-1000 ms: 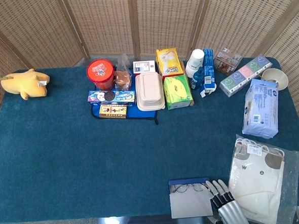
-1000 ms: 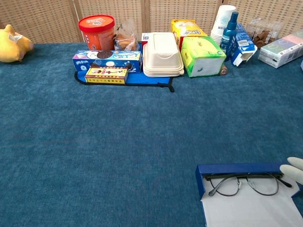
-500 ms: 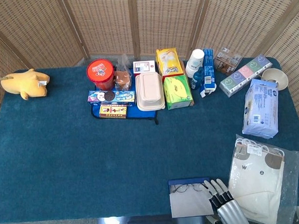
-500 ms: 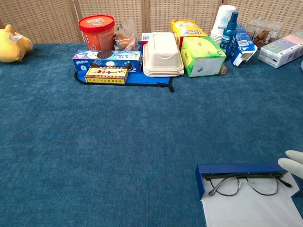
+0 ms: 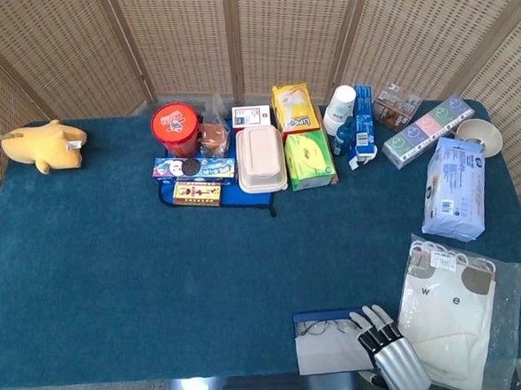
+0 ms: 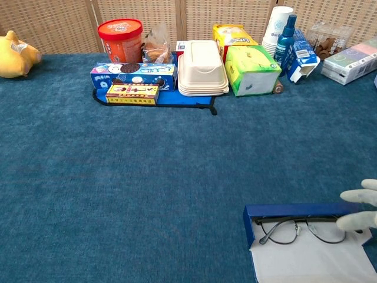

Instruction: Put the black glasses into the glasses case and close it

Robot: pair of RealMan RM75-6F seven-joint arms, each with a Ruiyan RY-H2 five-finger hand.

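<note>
Blue carpeted table (image 5: 160, 289); the black glasses (image 6: 303, 229) lie inside the open glasses case (image 6: 306, 247), the right hand (image 5: 390, 355) beside it, fingers spread, holding nothing.

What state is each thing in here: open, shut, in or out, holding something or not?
glasses case: open, flap lying flat.
black glasses: inside the case, folded.
right robot hand: fingers spread, fingertips at the glasses' right end, holding nothing.
white lunch box: lid shut.
left robot hand: not in view.
</note>
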